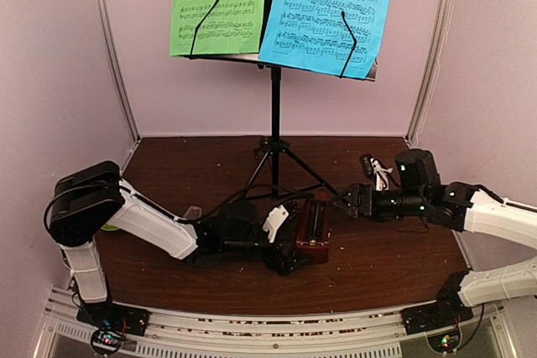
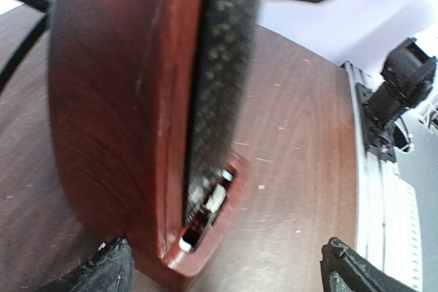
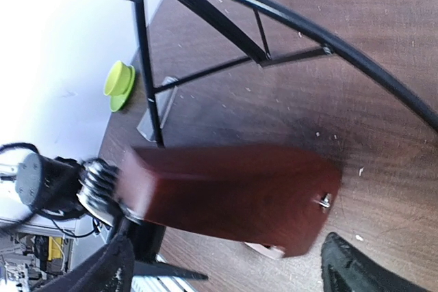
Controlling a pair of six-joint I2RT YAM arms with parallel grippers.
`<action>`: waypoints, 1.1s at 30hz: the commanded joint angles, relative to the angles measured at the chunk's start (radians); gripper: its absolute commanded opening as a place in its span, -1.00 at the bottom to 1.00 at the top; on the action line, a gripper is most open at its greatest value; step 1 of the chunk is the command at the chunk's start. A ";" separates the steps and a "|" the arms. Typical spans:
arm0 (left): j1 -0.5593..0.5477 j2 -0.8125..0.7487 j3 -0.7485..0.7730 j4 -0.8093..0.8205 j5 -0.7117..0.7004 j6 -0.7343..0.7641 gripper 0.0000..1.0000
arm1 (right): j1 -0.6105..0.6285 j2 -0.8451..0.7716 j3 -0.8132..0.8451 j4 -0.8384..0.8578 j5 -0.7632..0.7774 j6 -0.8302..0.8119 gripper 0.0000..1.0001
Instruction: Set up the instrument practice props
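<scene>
The black music stand stands at the back of the table, with a green sheet and a blue sheet of music on its desk. The dark red-brown metronome stands in front of its tripod. My left gripper is open at the metronome's left side. In the left wrist view the metronome fills the space by the left finger of the gripper. My right gripper is open, just right of the metronome. In the right wrist view the blurred metronome lies just beyond the open gripper.
The tripod legs spread over the brown table behind the metronome. A lime green cup and saucer sit at the far left edge. A clear plastic piece lies by one tripod leg. Pale walls close in on three sides.
</scene>
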 commanded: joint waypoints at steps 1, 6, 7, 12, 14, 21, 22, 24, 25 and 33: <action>-0.030 0.063 0.059 0.089 0.007 -0.020 0.95 | -0.005 -0.067 0.053 -0.028 0.045 0.028 1.00; -0.039 0.110 0.156 0.064 0.030 0.026 0.95 | 0.003 -0.089 0.106 -0.111 0.126 0.043 1.00; -0.040 0.106 0.159 0.063 0.032 0.036 0.95 | 0.008 -0.079 0.122 -0.133 0.142 0.045 1.00; -0.034 -0.002 0.038 0.093 -0.072 0.048 0.95 | 0.068 -0.003 0.212 -0.257 0.246 0.015 1.00; -0.017 -0.073 -0.041 0.100 -0.129 0.032 0.95 | 0.102 0.028 0.252 -0.310 0.322 0.013 1.00; 0.034 -0.218 -0.163 0.017 -0.280 0.027 0.96 | 0.173 0.153 0.386 -0.455 0.461 0.049 0.94; 0.040 -0.226 -0.167 0.006 -0.292 0.026 0.95 | 0.190 0.170 0.399 -0.461 0.481 0.049 0.93; 0.048 -0.237 -0.163 -0.029 -0.322 0.025 0.96 | 0.206 0.207 0.419 -0.479 0.502 0.053 0.84; 0.048 -0.241 -0.159 -0.046 -0.335 0.027 0.96 | 0.210 0.228 0.427 -0.491 0.503 0.055 0.79; 0.050 -0.264 -0.168 -0.081 -0.372 0.050 0.96 | 0.268 0.370 0.519 -0.566 0.563 0.062 0.48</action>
